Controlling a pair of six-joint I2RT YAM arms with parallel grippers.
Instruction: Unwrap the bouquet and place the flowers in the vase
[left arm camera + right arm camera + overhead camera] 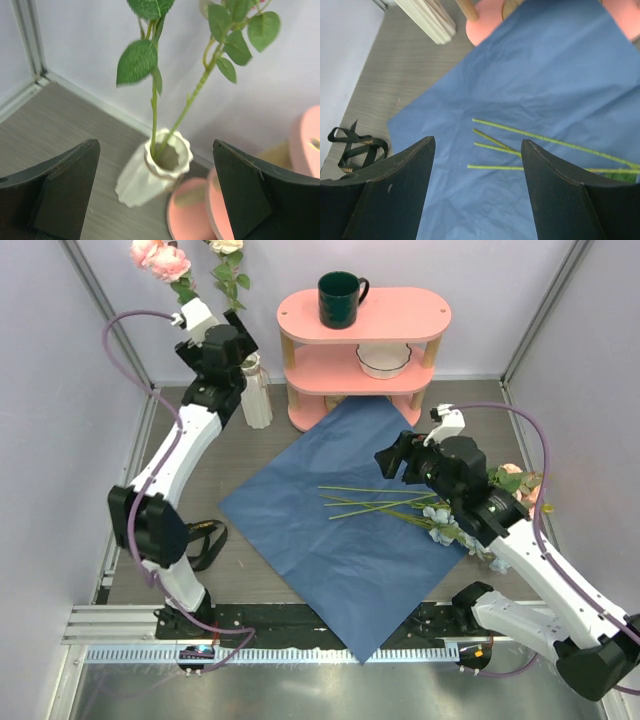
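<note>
Grey tabletop (pixel 260 450), blue sheet (pixel 340 530) flat. Loose flowers (pixel 375 502) lie left-right, blooms rightward; two stems (pixel 154 115) stand upright in vase (pixel 142 185). Left gripper (pixel 155 142) open above vase; right gripper (pixel 477 141) open, empty.

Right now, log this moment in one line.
left gripper: open above vase | two stems: in vase | right gripper: open over paper | loose stems: on paper

Lilac walls (pixel 480 280), grey wood-grain tabletop (pixel 228 462), pink shelf (pixel 400 315), legs (pixel 287 348) possibly wooden.
</note>
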